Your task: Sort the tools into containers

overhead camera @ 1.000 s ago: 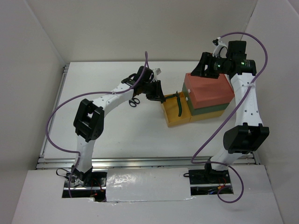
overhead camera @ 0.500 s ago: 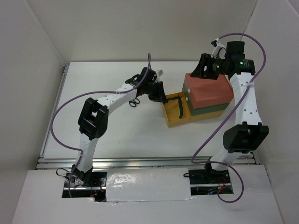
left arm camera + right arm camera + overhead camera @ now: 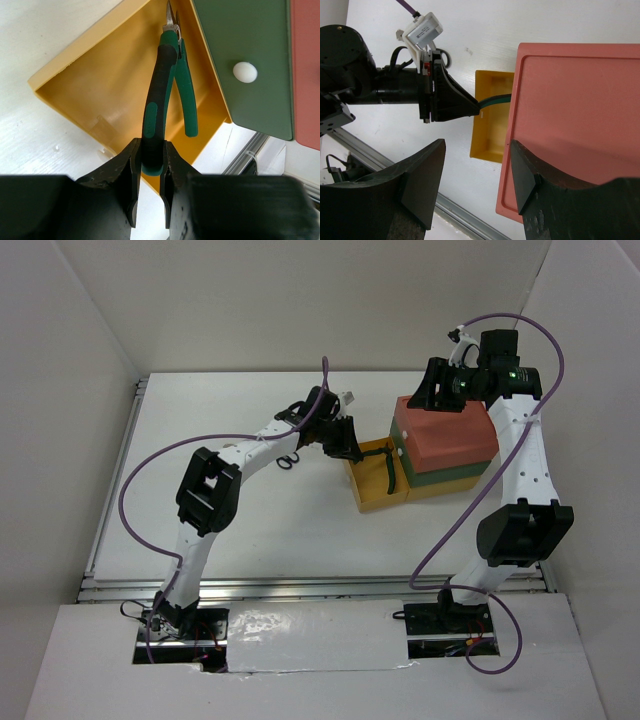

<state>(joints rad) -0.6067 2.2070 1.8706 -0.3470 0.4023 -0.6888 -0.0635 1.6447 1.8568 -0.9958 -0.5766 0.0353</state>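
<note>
A white worktop (image 3: 250, 530) boxed in by plain white walls (image 3: 300, 300) carries everything here, with a metal rail (image 3: 300, 587) along its near edge. The stack of containers (image 3: 445, 440) sits toward the far right of it and serves as the reference for the rest.

The stack has a red-orange box (image 3: 580, 110) on top and a dark green box (image 3: 240, 45) under it, which has a round white knob (image 3: 245, 72) on its front. At the bottom, the yellow drawer (image 3: 372, 498) juts out to the stack's left, its inside open to view.

The pliers (image 3: 157, 95) reach into that yellow drawer. Their metal nose points toward the drawer's inner corner under the green box, and their handles trail back out over the drawer's open side. The left gripper (image 3: 150, 155), just left of the stack at the drawer's outer edge, is clamped narrowly on the tip of one dark handle. The other green handle splays free beside it. Whether the nose rests on the drawer floor cannot be told.

The scissors (image 3: 287, 458) lie on the worktop farther left of the stack, beyond the left gripper, partly hidden by the left arm. Only their black loops are plain.

The right gripper (image 3: 476, 150) hangs above the far-left corner of the stack, over the red-orange box. Its jaws stand apart with nothing between them, and its wrist view looks down past them onto the lid, the yellow drawer and the left gripper. A purple cable (image 3: 545, 330) loops over the right arm.
</note>
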